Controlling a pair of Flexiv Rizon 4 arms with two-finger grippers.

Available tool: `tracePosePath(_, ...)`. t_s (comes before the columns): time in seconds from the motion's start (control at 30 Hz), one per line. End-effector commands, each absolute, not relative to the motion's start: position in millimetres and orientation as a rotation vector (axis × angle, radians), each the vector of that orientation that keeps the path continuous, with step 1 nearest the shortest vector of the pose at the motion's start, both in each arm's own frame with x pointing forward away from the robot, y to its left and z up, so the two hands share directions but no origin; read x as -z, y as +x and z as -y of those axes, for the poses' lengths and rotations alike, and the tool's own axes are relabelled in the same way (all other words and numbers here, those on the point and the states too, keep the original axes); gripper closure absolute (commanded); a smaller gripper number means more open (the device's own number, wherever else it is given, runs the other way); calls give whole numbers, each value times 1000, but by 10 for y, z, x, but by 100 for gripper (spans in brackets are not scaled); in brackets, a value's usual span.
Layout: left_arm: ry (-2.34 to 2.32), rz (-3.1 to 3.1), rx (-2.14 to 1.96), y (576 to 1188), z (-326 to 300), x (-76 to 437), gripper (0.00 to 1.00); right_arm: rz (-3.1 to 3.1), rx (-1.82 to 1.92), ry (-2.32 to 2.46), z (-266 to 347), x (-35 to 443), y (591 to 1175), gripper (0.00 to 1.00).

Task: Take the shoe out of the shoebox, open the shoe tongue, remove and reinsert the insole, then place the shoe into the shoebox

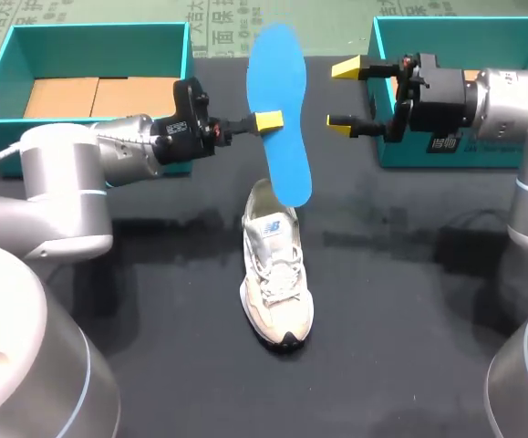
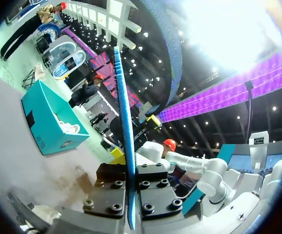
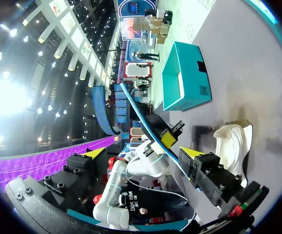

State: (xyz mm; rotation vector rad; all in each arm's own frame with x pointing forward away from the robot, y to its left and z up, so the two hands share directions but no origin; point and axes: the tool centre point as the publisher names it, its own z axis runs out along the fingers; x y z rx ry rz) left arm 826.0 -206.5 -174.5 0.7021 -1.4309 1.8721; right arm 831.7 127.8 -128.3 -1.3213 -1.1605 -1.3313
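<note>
At mid-table, nearest the robot, the shoe (image 1: 277, 274) was stood on its sole on the black table (image 1: 400, 328), toe toward the robot and heel away. It lay outside both boxes, so the take-out step was judged done.

Just past the heel, the blue insole (image 1: 279, 109) was held on end, its lower tip over the shoe's opening; contact with the collar could not be made out. It was pinched at one long edge by the left gripper (image 1: 268, 121), fingers closed flat on either face (confirmed in the left wrist view, where the insole was seen edge-on between the finger blocks). The upright hold above the opening was judged to be set up for feeding the insole back in, heel end down.

Beside the insole, apart from it, the right gripper (image 1: 347, 95) was held with its fingers spread wide and nothing between them. It was likely parked there to take the free end or to steady the shoe.

Farthest back, two teal boxes were set open-side up. Only a brown cardboard base (image 1: 90, 96) was seen in the left shoebox (image 1: 99, 50). The right shoebox (image 1: 464, 41) was mostly hidden by the right arm in the head view; white crumpled paper (image 2: 68, 127) was visible inside it from the left wrist. The shoe was in neither.
</note>
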Motion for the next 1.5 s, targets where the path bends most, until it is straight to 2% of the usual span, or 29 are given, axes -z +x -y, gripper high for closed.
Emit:
tracePosePath(0.03,1072,1133,-1617,8210,2041,1696,100,1162,1329,-1324,-1284,1282,8312,0)
tracePosePath(0.67,1232,1342,-1489,8133,1978,1754,100,1162,1329,-1324,-1284,1282,8312,0)
tracePosePath(1.5,1324,1196,-1318,8249,1954,1903,100,1162,1329,-1324,-1284,1282,8312,0)
